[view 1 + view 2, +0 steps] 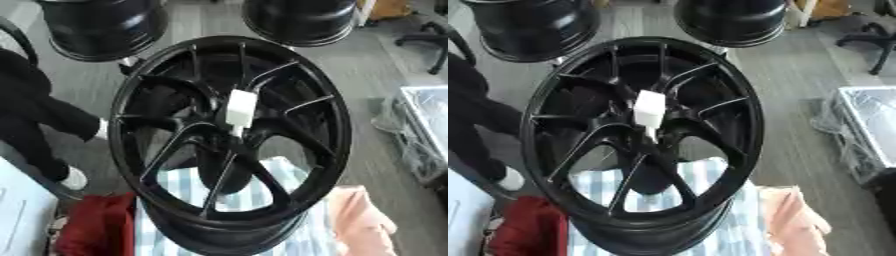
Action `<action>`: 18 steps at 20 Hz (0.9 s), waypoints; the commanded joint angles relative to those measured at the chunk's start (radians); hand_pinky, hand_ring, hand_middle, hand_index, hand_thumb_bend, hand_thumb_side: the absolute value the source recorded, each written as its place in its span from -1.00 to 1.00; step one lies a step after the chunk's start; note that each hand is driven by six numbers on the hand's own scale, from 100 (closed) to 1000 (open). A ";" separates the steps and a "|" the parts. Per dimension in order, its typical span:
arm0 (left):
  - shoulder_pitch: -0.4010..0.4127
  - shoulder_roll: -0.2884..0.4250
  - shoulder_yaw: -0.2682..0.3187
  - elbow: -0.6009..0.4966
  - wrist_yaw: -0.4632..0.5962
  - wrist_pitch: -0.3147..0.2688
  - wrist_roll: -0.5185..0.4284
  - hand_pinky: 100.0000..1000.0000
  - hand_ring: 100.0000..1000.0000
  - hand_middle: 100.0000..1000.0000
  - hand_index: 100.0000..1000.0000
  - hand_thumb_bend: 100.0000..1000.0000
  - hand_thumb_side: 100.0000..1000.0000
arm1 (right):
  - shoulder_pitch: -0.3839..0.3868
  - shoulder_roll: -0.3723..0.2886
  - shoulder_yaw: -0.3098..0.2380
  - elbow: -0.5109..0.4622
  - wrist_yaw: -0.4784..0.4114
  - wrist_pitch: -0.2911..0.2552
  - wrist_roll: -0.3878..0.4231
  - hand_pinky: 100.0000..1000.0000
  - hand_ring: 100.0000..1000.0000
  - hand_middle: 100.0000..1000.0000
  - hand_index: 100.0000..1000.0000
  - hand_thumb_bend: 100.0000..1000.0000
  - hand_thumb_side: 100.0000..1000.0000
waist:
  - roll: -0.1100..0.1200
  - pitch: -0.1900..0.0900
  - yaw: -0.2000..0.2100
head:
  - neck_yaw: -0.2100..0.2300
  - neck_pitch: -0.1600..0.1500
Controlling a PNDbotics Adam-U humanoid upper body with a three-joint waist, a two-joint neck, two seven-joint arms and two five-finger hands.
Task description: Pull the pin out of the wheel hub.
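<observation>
A large glossy black wheel hub (232, 135) with thin spokes lies flat in the middle of both views, on a blue-and-white striped cloth (262, 185). A white pin (240, 107) with a blocky white head and a thin lower stem stands in the hub's centre, tilted slightly; it shows likewise in the right eye view as the pin (648, 110). Neither of my hands shows in either view, and nothing touches the pin.
Two more black wheel hubs (101, 27) (302, 20) stand at the back. A person in black clothes (35, 120) stands at the left. Red fabric (92, 225) lies front left, peach fabric (363, 220) front right. A clear plastic-wrapped bin (424, 125) sits right.
</observation>
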 commanded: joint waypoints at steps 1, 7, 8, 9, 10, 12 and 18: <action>-0.004 0.037 -0.001 -0.009 -0.007 0.000 -0.005 0.38 0.53 0.33 0.44 -0.61 0.07 | -0.056 -0.058 0.054 -0.013 0.031 -0.038 0.062 0.58 0.53 0.40 0.58 -0.50 -0.50 | -0.001 -0.016 -0.001 | -0.001 0.006; -0.003 0.044 -0.004 -0.008 -0.008 0.001 -0.008 0.38 0.53 0.33 0.44 -0.61 0.07 | -0.153 -0.051 0.151 0.004 0.070 -0.121 0.207 0.58 0.54 0.41 0.58 -0.44 -0.43 | -0.007 -0.018 -0.004 | -0.001 0.006; -0.002 0.045 -0.005 -0.008 -0.008 0.001 -0.009 0.38 0.53 0.33 0.44 -0.61 0.07 | -0.169 -0.045 0.167 0.010 0.076 -0.129 0.227 0.58 0.54 0.41 0.58 -0.44 -0.42 | -0.008 -0.019 -0.004 | 0.000 0.006; -0.002 0.046 -0.005 -0.008 -0.008 0.001 -0.009 0.38 0.53 0.33 0.44 -0.61 0.07 | -0.184 -0.037 0.183 0.019 0.081 -0.136 0.247 0.59 0.54 0.41 0.57 -0.44 -0.38 | -0.009 -0.019 -0.005 | 0.000 0.006; -0.002 0.048 -0.006 -0.007 -0.008 0.001 -0.010 0.38 0.53 0.33 0.44 -0.61 0.08 | -0.204 -0.025 0.204 0.031 0.088 -0.142 0.271 0.59 0.54 0.41 0.58 -0.43 -0.37 | -0.011 -0.018 -0.006 | 0.000 0.006; -0.001 0.051 -0.007 -0.007 -0.007 0.001 -0.011 0.38 0.53 0.33 0.44 -0.61 0.08 | -0.240 0.004 0.241 0.060 0.097 -0.153 0.318 0.59 0.54 0.42 0.58 -0.43 -0.32 | -0.014 -0.017 -0.008 | 0.001 0.006; 0.000 0.052 -0.008 -0.006 -0.006 0.002 -0.013 0.38 0.53 0.33 0.44 -0.61 0.08 | -0.305 0.091 0.334 0.134 0.116 -0.206 0.437 0.62 0.58 0.48 0.62 -0.43 -0.19 | -0.015 -0.015 -0.008 | 0.000 0.006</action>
